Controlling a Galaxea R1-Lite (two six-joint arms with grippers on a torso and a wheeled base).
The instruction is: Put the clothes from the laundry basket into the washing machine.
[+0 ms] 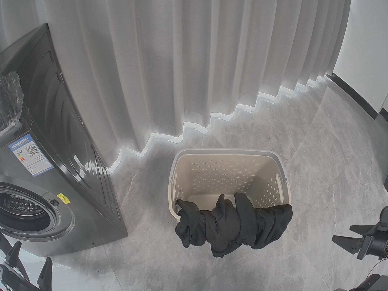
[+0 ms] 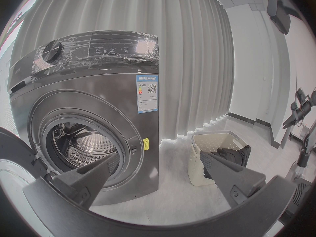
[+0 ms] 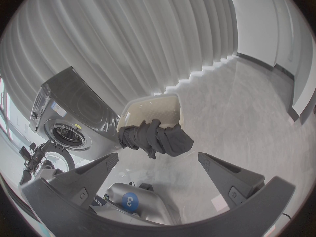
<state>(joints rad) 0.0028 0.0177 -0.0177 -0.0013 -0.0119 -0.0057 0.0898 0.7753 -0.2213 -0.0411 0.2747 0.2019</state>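
Note:
A beige laundry basket (image 1: 230, 153) stands on the floor in front of me. Dark clothes (image 1: 232, 223) hang in a twisted bundle over its near rim. To the left is the grey washing machine (image 1: 60, 142), its round drum opening (image 1: 24, 211) uncovered. My left gripper (image 1: 29, 263) is low at the left, in front of the drum (image 2: 82, 145), open and holding nothing. My right gripper (image 1: 349, 235) is at the far right, well clear of the basket, also open with nothing in it. From the right wrist the clothes (image 3: 154, 139) and basket (image 3: 154, 107) lie ahead of the spread fingers.
A white pleated curtain (image 1: 194, 53) hangs right behind the basket and the machine. The machine's door (image 2: 13, 162) is swung open beside my left gripper. Grey tiled floor (image 1: 331, 154) stretches to the right up to a white wall with a dark skirting.

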